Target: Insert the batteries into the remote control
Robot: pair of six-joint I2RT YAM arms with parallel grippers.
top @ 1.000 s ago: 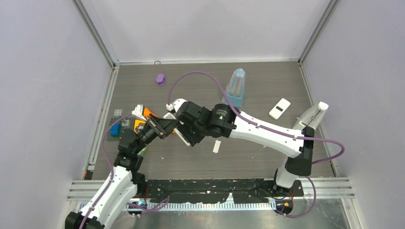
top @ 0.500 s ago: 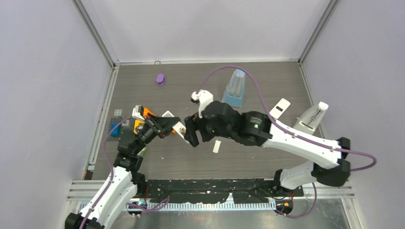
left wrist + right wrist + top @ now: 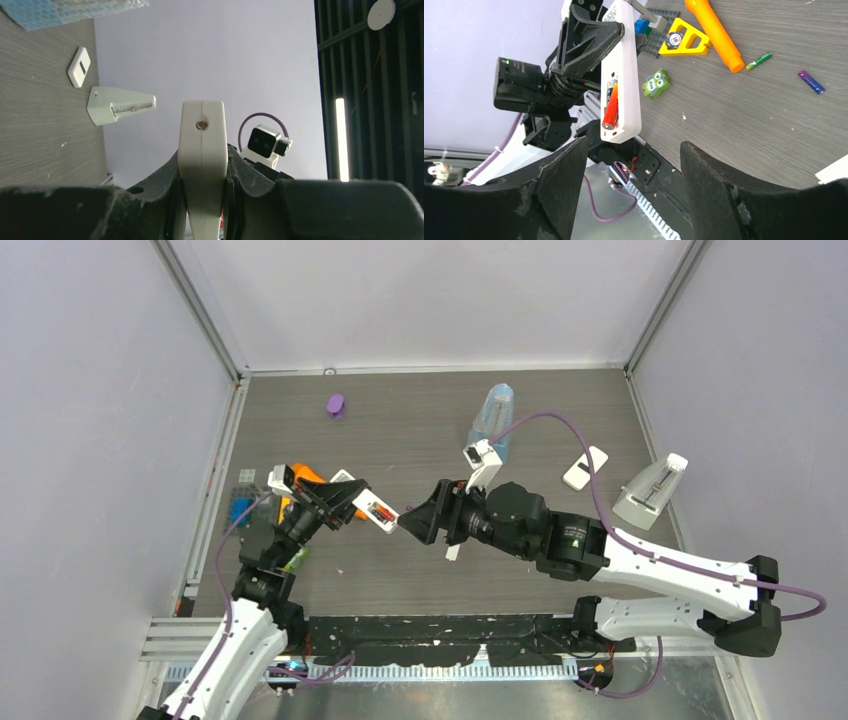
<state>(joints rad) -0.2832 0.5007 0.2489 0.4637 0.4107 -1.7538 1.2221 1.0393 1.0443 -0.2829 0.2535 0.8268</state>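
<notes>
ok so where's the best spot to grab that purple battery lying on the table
Grip the purple battery across the middle of its body, the right gripper coming straight down from above with a finger on each long side. It lies flat on the table, thin and round, apart from the green battery, so a sideways approach would likely just roll it.

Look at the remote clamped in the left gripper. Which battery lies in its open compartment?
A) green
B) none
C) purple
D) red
D: the right wrist view shows a red battery lying in the remote held by the left gripper; the purple battery and green battery lie loose on the table.
</notes>
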